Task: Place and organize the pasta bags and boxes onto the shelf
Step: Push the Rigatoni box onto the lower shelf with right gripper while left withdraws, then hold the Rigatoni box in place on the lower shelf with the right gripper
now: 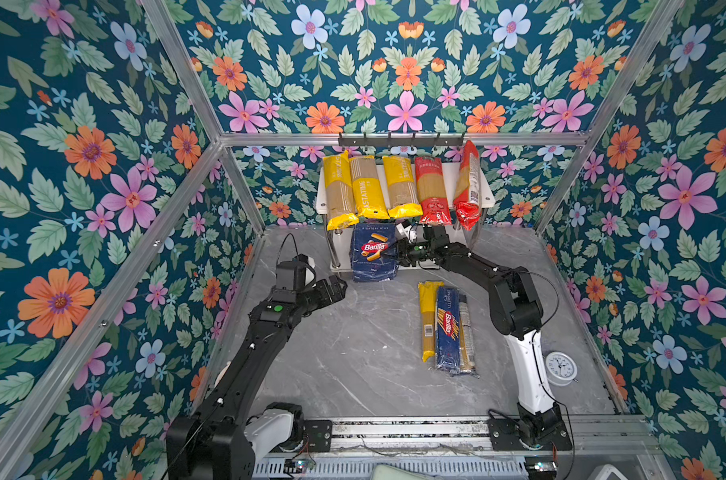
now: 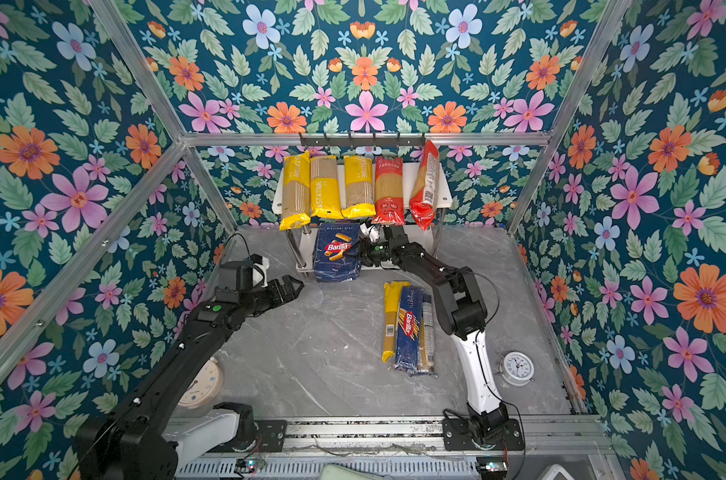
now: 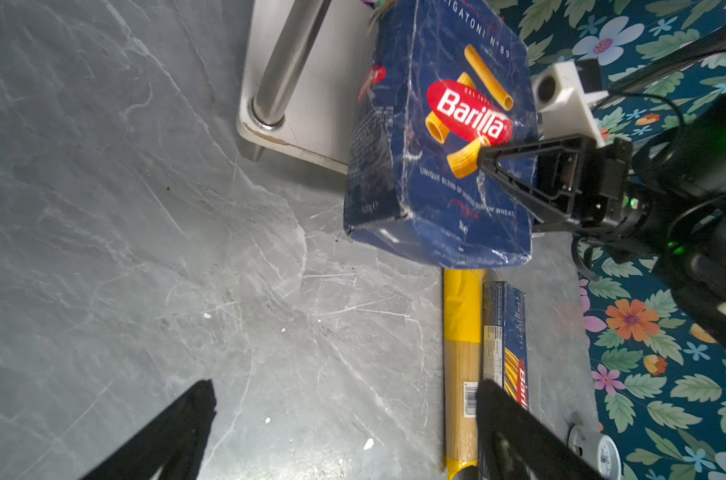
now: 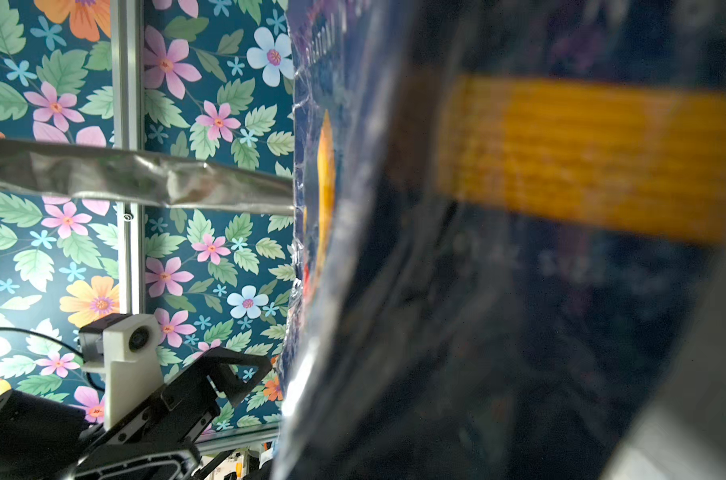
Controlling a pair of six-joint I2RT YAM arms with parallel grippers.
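Pinched by one edge in the right tool, the Barilla box could swivel and catch the shelf at its chrome post going in, while the left tool hangs released.

The box reads "Barilla", "RIGATONI N°89", "DURUM WHEAT" and, seemingly, "500g". A yellow bag reads "PASTATIME". The blue bag reads "Barilla" and "SPAGHETTI".

blurry pasta box up close
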